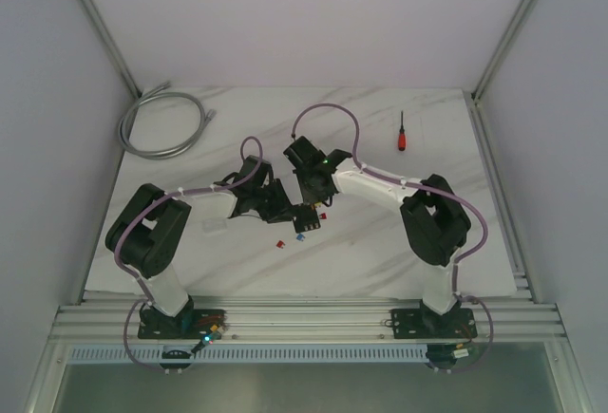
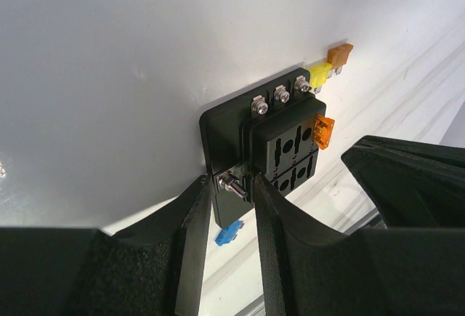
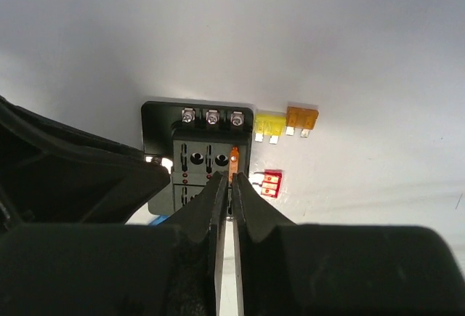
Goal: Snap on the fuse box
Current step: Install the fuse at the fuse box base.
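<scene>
Here, left gripper (image 2: 231,187) clamping fuse box (image 2: 285,149), right gripper (image 3: 227,183) nearly closed

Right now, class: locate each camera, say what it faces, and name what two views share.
Top external: above, behind the bases, looking down at the table; left arm and right arm show.
Left wrist: left arm, facing the fuse box; its fingers show.
Right wrist: right arm, same target; its fingers show.
Shared: fuse box.
</scene>
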Controlling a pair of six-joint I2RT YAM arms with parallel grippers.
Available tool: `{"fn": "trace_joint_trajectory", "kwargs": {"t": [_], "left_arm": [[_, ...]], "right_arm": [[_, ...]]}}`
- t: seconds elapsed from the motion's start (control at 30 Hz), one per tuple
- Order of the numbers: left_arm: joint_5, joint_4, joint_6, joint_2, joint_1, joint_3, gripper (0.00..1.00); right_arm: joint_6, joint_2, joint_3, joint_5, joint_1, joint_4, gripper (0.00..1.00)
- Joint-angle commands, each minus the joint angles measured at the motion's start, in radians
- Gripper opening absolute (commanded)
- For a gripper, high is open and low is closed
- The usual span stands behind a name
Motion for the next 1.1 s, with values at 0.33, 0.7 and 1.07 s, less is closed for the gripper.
{"fn": "trace_joint_trajectory", "kwargs": {"t": [0.33,0.7,1.07], "left_arm": [[-0.018,-0.012,0.0,0.002,-0.004,0.004,0.4],[-0.021,-0.013,0.003,0.003,-0.004,0.0,0.4],[-0.102,-0.082,0.012,-0.117,-0.009,0.001,0.45]], "right_arm": [[0.03,0.094,-0.015,-0.048,-0.004,-0.078,0.04],[0.043,0.177,-0.1,-0.043,-0.009,-0.109,0.0],[-0.007,-0.076,-0.043,-0.037,0.002,-0.008,0.14]]}}
